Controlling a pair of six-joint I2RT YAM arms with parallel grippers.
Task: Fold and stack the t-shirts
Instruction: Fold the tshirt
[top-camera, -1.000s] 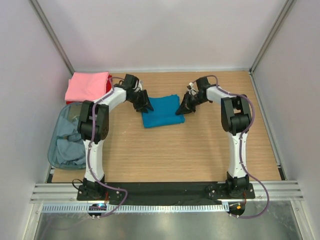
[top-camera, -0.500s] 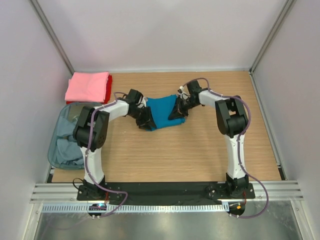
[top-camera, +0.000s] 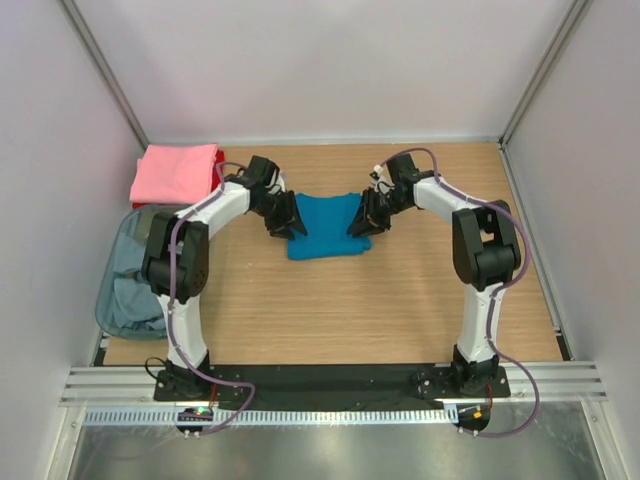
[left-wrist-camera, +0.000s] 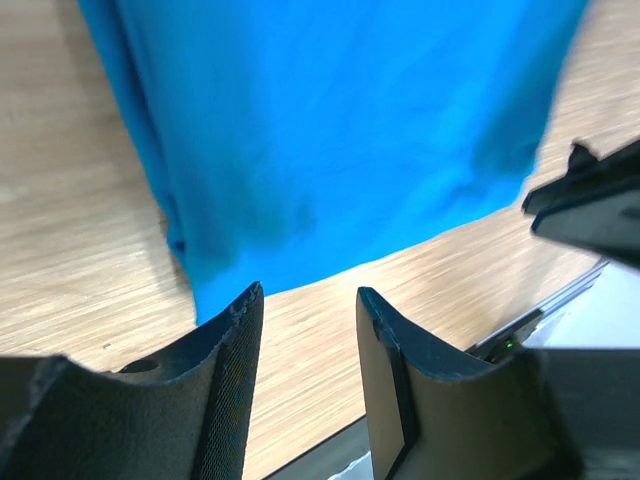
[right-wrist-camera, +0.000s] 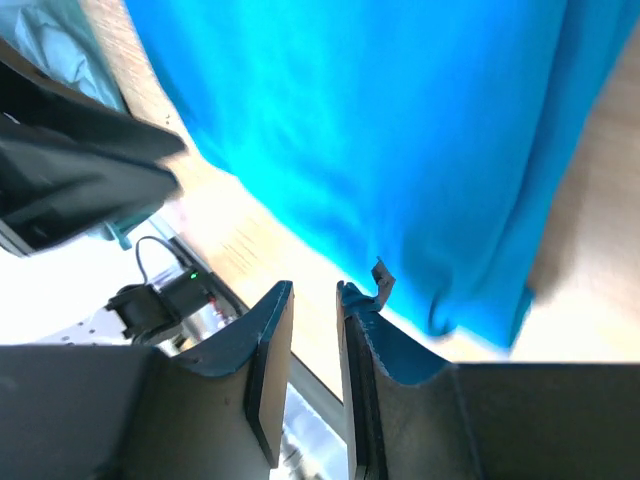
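Teal t-shirt (top-camera: 325, 228) lies flatter now, left gripper (left-wrist-camera: 305, 296) and right gripper (right-wrist-camera: 315, 290) parted, empty, at its side edges.

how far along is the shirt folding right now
Done: pink t-shirt folded atop the red t-shirt in the far-left corner. In hand: the teal t-shirt lies folded mid-table, left gripper and right gripper open at its sides, not gripping it. To do: stacking it, then the pale grey-blue shirts heaped in the bin.

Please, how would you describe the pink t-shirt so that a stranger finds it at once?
On the wooden table, go to the far left corner, just beyond the grey-blue bin. The pink t-shirt lies folded there on a red t-shirt; no other cloth is pink.
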